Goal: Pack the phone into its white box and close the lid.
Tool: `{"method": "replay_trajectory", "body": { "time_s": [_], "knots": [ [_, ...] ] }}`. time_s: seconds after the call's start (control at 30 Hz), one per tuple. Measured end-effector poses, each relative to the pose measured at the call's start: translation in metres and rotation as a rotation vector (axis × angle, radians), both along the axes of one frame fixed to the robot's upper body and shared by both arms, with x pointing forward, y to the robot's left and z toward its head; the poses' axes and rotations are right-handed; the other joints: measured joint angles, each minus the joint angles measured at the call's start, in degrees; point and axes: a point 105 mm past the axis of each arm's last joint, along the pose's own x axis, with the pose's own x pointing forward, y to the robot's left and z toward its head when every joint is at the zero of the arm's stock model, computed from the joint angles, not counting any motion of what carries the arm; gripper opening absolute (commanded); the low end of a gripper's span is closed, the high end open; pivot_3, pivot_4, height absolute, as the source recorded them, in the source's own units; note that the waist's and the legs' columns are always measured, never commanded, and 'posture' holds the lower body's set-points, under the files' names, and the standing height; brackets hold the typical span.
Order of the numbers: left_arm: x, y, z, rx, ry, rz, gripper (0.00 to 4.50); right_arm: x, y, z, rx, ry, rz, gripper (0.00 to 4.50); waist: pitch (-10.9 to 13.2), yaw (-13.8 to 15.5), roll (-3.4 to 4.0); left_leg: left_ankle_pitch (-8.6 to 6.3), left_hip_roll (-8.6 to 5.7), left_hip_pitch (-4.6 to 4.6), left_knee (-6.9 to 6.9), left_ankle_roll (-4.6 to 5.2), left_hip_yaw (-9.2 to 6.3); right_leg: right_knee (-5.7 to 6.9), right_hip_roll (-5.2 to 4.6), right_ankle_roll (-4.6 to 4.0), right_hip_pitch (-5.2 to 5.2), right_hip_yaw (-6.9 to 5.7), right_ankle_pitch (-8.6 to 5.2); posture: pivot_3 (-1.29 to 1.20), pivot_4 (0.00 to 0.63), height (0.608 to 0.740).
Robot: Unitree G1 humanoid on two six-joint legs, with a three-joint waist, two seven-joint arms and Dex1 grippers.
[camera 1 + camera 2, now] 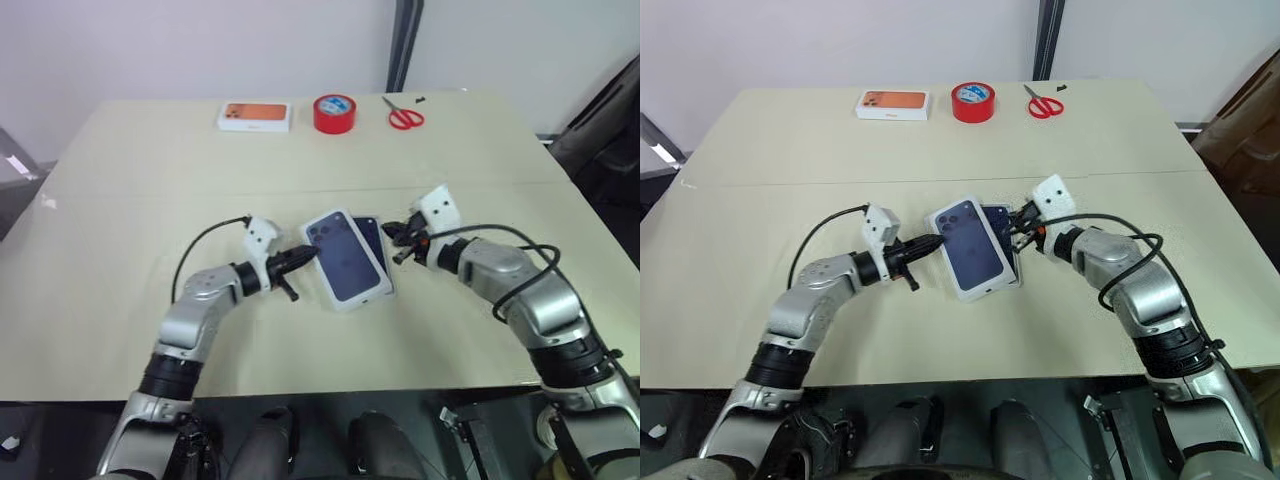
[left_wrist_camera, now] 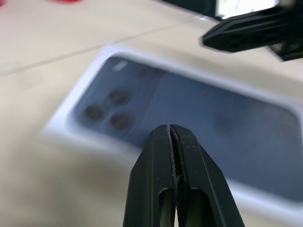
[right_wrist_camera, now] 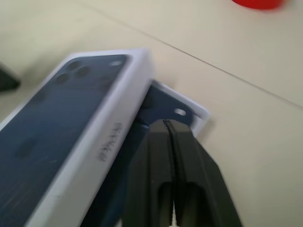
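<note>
In the left eye view, the white rectangular cardboard lid (image 1: 345,260) with a dark phone picture on its top sits askew over the shallow white box (image 1: 385,262) near the middle of the pale beige table (image 1: 120,220), leaving the slim dark navy phone (image 1: 372,237) exposed along the far right edge. The left gripper (image 1: 306,256) points at the lid's left edge with its black fingers pressed together and empty; the right gripper (image 1: 402,240) hovers at the uncovered right side, fingers likewise together and holding nothing. Along the far edge lie a small white box with an orange picture (image 1: 255,116), a red roll of tape (image 1: 335,113) and red-handled scissors (image 1: 404,117). The right eye view repeats this layout. In the left wrist view, the closed fingers (image 2: 161,170) aim at the lid's printed camera cluster, with the other gripper dark beyond the lid. In the right wrist view, the shut fingers (image 3: 189,161) sit just over the phone's blue surface, where the lid's white side wall overlaps it and a corner of the white box juts out
</note>
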Motion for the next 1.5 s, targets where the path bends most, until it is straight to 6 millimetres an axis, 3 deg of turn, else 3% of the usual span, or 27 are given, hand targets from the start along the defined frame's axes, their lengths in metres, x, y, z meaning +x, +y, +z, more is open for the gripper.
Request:
{"method": "replay_trajectory", "body": {
  "time_s": [0.13, 0.27, 0.5, 0.9, 1.2, 1.5],
  "knots": [
    [-0.011, 0.014, -0.013, 0.009, 0.103, 0.02, 0.12, -0.001, 0.007, 0.002, -0.043, -0.05, 0.051, 0.03, 0.0, 0.25, 0.0, 0.0, -0.02, 0.01, 0.01, 0.0, -0.05, -0.03, -0.03, 0.0, 0.05, -0.03, 0.0, 0.0, 0.15, 0.734],
    [-0.021, 0.012, -0.034, 0.032, 0.199, 0.011, 0.12, -0.003, 0.01, -0.003, -0.118, -0.077, 0.092, 0.03, 0.0, 0.21, 0.0, 0.0, -0.03, 0.02, -0.01, -0.01, -0.07, -0.03, -0.03, -0.01, 0.03, -0.04, 0.0, 0.0, 0.15, 0.734],
    [-0.006, -0.023, -0.03, 0.014, 0.203, -0.007, 0.12, -0.005, 0.01, -0.013, -0.212, -0.091, 0.121, 0.03, 0.0, 0.52, -0.01, 0.02, -0.08, 0.02, 0.02, -0.05, -0.09, -0.03, -0.06, 0.0, 0.07, -0.07, 0.0, 0.0, 0.15, 0.734],
    [0.011, -0.043, -0.021, -0.016, 0.2, -0.014, 0.12, -0.002, -0.009, -0.009, -0.23, -0.097, 0.056, 0.03, 0.01, 0.51, -0.02, 0.14, -0.08, 0.02, 0.04, -0.25, -0.09, -0.03, -0.06, 0.0, 0.09, -0.08, 0.0, 0.0, 0.15, 0.734],
    [0.011, -0.054, -0.015, -0.038, 0.167, -0.031, 0.12, -0.007, -0.024, -0.021, -0.255, -0.053, -0.009, 0.03, 0.01, 0.27, -0.02, 0.16, -0.08, 0.02, 0.03, -0.29, -0.09, -0.02, -0.06, 0.0, 0.08, -0.08, 0.0, 0.0, 0.15, 0.734],
    [0.011, -0.056, -0.016, -0.03, 0.166, -0.033, 0.12, -0.009, -0.025, -0.023, -0.28, -0.058, -0.019, 0.03, 0.01, 0.3, -0.02, 0.17, -0.08, 0.02, 0.03, -0.3, -0.09, -0.02, -0.05, 0.0, 0.09, -0.08, 0.0, 0.0, 0.15, 0.734]
  ]
}}
